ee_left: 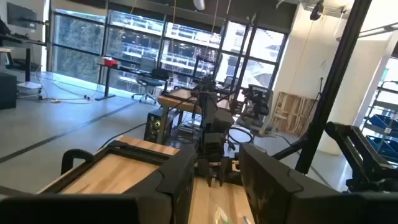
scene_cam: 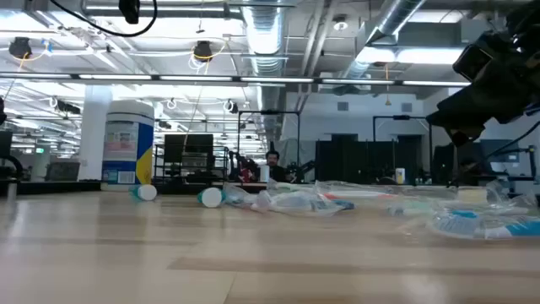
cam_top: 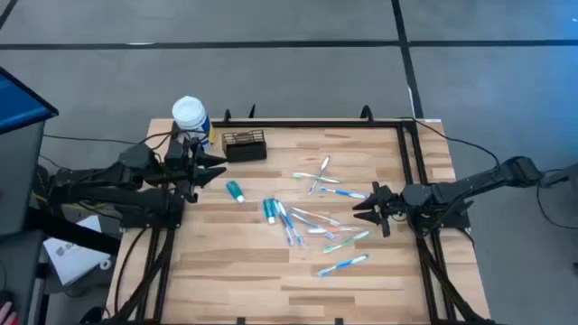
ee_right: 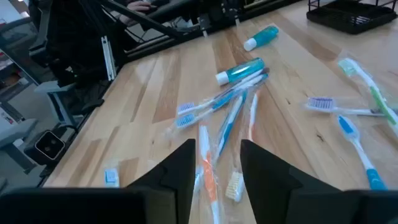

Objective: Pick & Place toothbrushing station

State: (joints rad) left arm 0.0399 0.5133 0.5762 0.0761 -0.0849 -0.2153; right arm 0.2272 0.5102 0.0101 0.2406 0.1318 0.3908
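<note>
**Caddy at the far edge, both grippers empty**

Caddy (cam_top: 245,145) sits on the table (cam_top: 271,271) at its far edge, left of centre, upright, just right of the bottle (cam_top: 190,116) with the white cap. In the right wrist view the caddy (ee_right: 354,14) shows as a black mesh box at the corner of the picture, apart from the loose brushes.

Left gripper (cam_top: 217,169) hovers over the table's left side, pointing right, just in front of the caddy and beside the bottle. Its fingers (ee_left: 168,180) stand a little apart with nothing between them; past them the left wrist view looks across the table to the right arm and the room behind.

Right gripper (cam_top: 361,206) hangs over the right side of the table, pointing left at the scatter of toothbrushes (cam_top: 312,221). Its fingers (ee_right: 180,168) are also parted by a narrow gap and hold nothing; wrapped brushes lie on the wood beyond the tips, not touched.

Two small teal tubes lie among the clutter: one tube (cam_top: 235,190) alone, just right of the left gripper, the other (cam_top: 269,210) at the left end of the brush pile. The brushes are spread across the middle and right of the table, some crossing one another, several in clear wrappers.

The low view shows the bottle (scene_cam: 128,143) standing at the left, wrappers (scene_cam: 295,201) along the tabletop, and a person (scene_cam: 272,165) far back in the room.
</note>
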